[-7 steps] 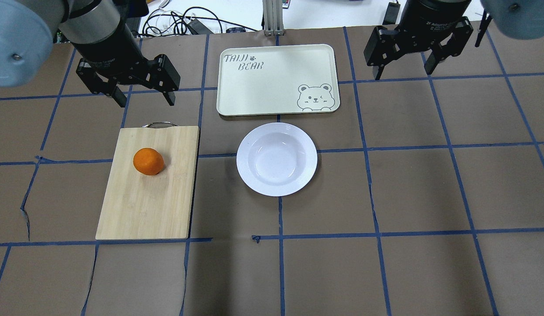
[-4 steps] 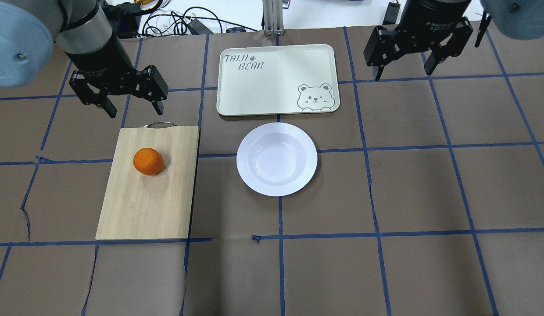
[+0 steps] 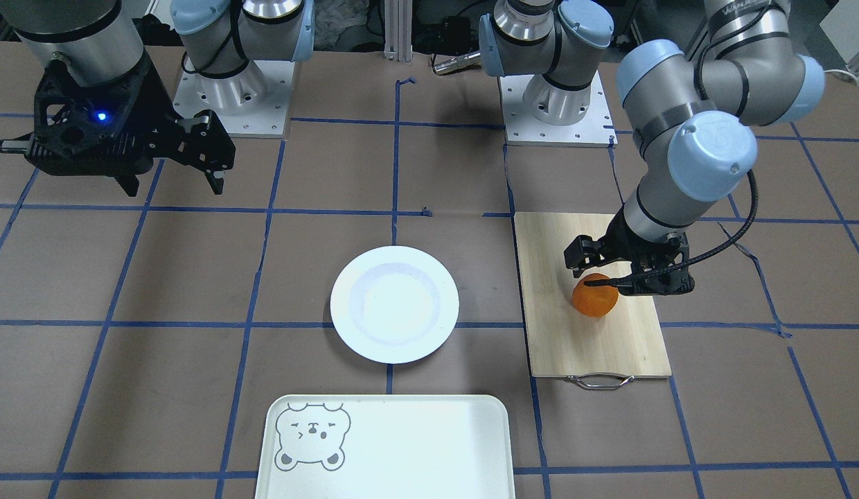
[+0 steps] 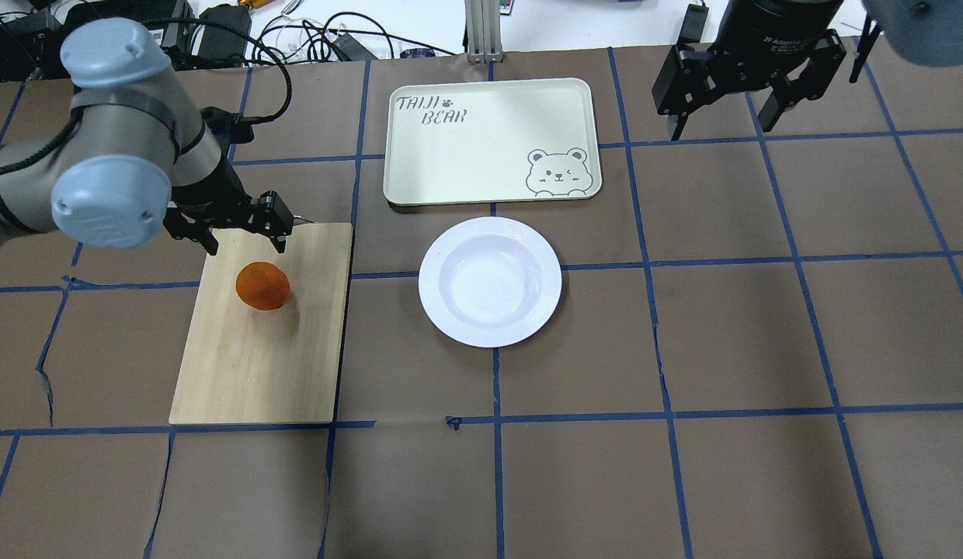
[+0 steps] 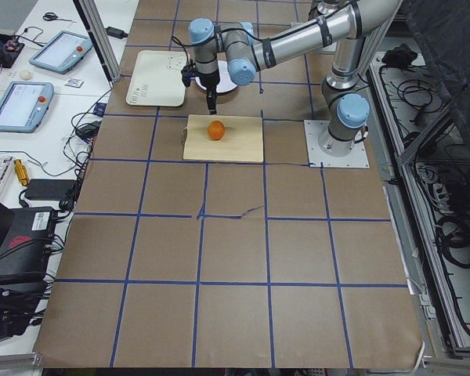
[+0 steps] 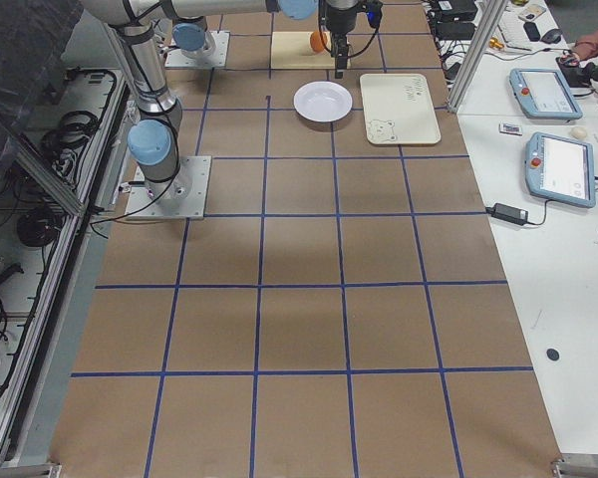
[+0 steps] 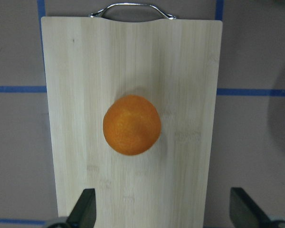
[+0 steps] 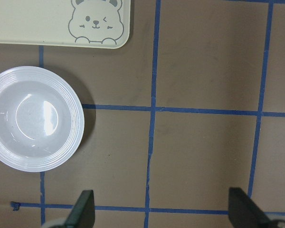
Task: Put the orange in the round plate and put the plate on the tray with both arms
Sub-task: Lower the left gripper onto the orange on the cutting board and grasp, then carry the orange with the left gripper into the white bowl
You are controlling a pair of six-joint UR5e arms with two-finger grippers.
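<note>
Left gripper (image 4: 246, 247), jaws spread wide, hangs over cutting board (image 4: 256, 365) near orange (image 4: 262, 286), frame left; right gripper (image 4: 720, 128), jaws likewise spread, upper right.

1. In the overhead view, the cutting board (image 4: 256, 365) lies left of centre, with the orange (image 4: 262, 286) on its upper half.
2. The round plate (image 4: 490, 281) sits mid-frame, right of the board and apart from it.
3. The tray (image 4: 481, 155) lies just above the plate.
4. The left gripper (image 4: 246, 248) hangs over the board's upper end.
5. The right gripper (image 4: 719, 128) is at upper right, beside the tray.
</note>
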